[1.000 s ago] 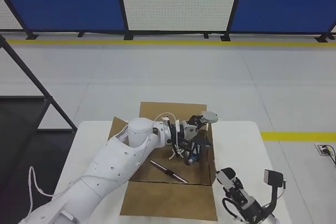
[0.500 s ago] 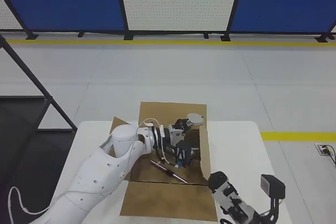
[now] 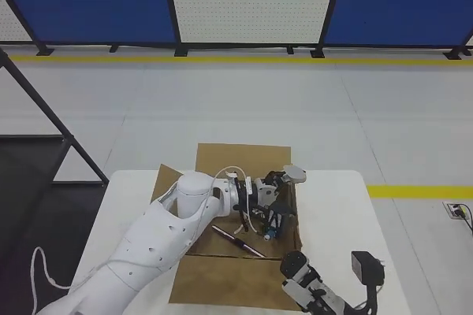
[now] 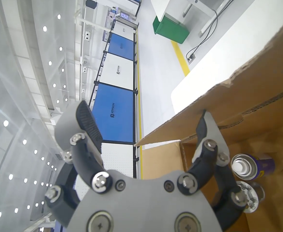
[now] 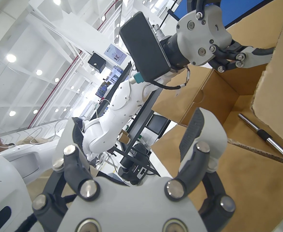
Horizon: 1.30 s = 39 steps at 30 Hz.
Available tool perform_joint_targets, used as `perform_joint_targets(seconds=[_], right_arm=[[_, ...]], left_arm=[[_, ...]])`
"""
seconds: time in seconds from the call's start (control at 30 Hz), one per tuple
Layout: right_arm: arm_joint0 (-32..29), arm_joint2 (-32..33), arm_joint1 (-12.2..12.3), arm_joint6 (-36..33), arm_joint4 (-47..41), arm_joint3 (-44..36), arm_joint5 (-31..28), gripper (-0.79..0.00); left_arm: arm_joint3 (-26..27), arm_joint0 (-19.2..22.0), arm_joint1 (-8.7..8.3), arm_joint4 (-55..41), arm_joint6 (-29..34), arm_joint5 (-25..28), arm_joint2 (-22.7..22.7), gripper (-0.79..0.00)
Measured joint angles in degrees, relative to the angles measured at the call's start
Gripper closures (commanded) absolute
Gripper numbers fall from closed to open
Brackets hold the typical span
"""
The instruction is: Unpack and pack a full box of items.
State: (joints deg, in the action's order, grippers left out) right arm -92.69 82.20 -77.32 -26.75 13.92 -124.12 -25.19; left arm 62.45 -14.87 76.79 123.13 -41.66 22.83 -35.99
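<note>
An open cardboard box (image 3: 244, 154) stands on the white table (image 3: 339, 205). My left gripper (image 3: 288, 190) is open at the box's right wall. In the left wrist view the left gripper (image 4: 144, 114) has one finger inside against the cardboard (image 4: 252, 92) and the other outside. Inside lie a spray can (image 4: 245, 165) with a purple label, a clear jar (image 4: 250, 192) of metal parts and a metal rod (image 3: 238, 241). My right gripper (image 5: 136, 134) is open and empty by the box's front flap (image 5: 240, 170), facing the rod (image 5: 264, 134).
The box's flaps are spread out on the table: a front flap (image 3: 236, 283), a left flap (image 3: 164, 183). A black frame (image 3: 31, 102) stands left of the table. Bare table (image 3: 347, 228) lies right of the box.
My left gripper swung left inside the box, then back to the right wall. The right arm slid left along the table's front toward the box's front flap.
</note>
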Motion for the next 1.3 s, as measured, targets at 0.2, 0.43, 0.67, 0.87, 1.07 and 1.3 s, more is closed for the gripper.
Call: perform_joint_targets(seconds=[0.2,0.43,0.67,0.87,1.07,1.3], right_arm=[[0.69,-0.60,-0.05,5.23,3.42,0.41,3.34,-0.785],[1.26,-0.22,-0.04,9.38,5.17,1.51,9.22,-0.785],[1.72,2.25,-0.05,14.12,4.53,0.65,15.06,-0.785],[5.51,1.60,-0.07,12.88,3.42,3.39,20.50,-0.785],[8.81,0.92,-0.06,12.88,3.55,6.15,22.59,-0.785],[9.73,1.02,-0.01,14.00,4.43,6.23,24.78,-0.785]], left_arm=[[-4.50,2.00,2.77,-4.55,1.28,-1.01,1.88,-0.785],[-10.36,5.12,6.11,-7.42,0.75,-0.66,4.58,-0.785],[-15.72,5.56,7.54,-6.86,-3.58,-4.03,5.58,-0.785],[-15.49,3.72,5.78,-6.98,-5.24,-8.20,1.67,-0.785],[-11.34,-0.42,1.16,-5.75,-6.67,-11.23,-6.58,-0.785],[2.52,-11.26,-5.24,-3.55,-5.13,-11.64,-20.33,-0.785]])
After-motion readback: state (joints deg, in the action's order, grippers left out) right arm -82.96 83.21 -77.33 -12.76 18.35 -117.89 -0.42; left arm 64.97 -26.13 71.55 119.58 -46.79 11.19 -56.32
